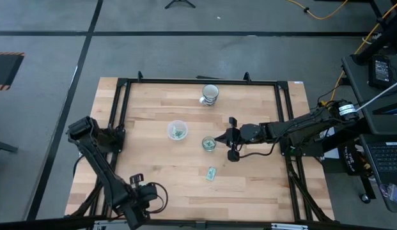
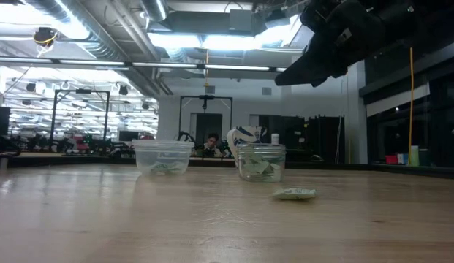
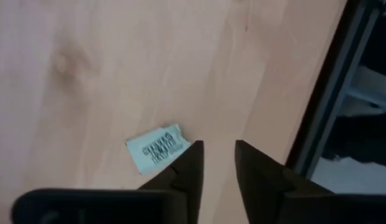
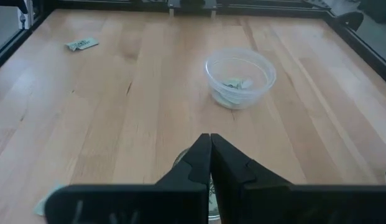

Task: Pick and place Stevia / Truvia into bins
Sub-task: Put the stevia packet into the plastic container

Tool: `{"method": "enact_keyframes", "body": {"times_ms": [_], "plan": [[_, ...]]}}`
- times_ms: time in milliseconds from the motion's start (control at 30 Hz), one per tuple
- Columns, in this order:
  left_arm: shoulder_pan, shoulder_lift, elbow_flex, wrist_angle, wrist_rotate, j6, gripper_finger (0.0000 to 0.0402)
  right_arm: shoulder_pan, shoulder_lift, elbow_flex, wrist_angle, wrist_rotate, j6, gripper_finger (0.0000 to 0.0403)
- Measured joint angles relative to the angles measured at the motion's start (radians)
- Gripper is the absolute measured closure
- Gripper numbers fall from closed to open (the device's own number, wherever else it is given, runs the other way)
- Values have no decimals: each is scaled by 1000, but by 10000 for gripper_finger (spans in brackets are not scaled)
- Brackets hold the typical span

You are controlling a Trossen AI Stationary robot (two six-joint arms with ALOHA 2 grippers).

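Above the narrower clear glass-like cup [image 1: 209,144] near the middle of the pale wooden table [image 1: 249,185], the right gripper [image 1: 218,138] hovered with its 2 dark fingers [image 4: 202,163] pressed together, holding nothing. Green and white packets lay inside that cup and inside the wider translucent whitish cup [image 1: 178,130] just beside it. 1 small flat green and white paper packet [image 1: 211,174] rested loose on the wood, nearer the front edge. An opaque ribbed cup [image 1: 210,94] stood well apart, toward the far edge. At the table's front left corner, the left gripper [image 3: 216,160] held its fingers slightly spread beside another printed paper packet [image 3: 158,148] lying flat.
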Motion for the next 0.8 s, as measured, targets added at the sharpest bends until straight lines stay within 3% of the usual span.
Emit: {"method": "enact_keyframes", "body": {"times_ms": [167, 367, 800], "plan": [[-19, 0, 0, -10, -71, -1, 275, 0, 0, 0, -1, 0, -1, 389], [-24, 0, 0, -12, -88, -3, 234, 0, 9, -1, -10, 0, -3, 389], [-20, 0, -1, -34, -52, -105, 224, 22, 104, -1, 121, -35, -86, 389]]}}
